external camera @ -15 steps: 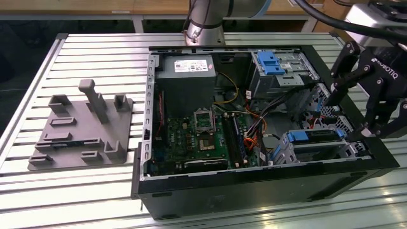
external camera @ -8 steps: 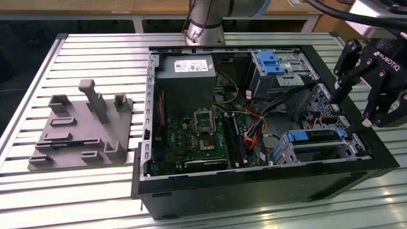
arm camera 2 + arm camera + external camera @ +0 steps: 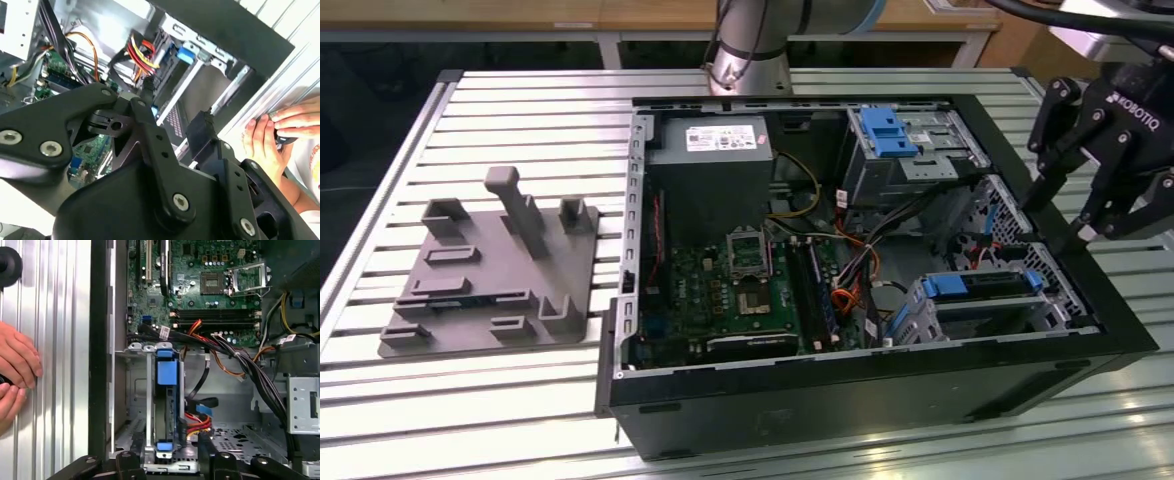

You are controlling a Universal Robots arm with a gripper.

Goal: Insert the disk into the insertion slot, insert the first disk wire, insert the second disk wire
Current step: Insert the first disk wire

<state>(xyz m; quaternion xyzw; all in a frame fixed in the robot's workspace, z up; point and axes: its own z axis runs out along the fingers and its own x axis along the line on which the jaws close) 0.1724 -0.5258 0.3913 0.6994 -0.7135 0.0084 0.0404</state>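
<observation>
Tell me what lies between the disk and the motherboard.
A bundle of black, red and orange cables crosses the stretch between the disk and the motherboard. The first wrist view shows this.

Exterior view overlooks case (image 3: 854, 392); wrist views closely share insertion slot (image 3: 149, 390) (image 3: 210, 57).

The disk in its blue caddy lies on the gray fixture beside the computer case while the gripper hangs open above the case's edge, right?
Not quite. The exterior view shows the disk not on the gray fixture but in the insertion slot, the low silver cage inside the computer case. The gripper does hang open above the case's edge.
</observation>
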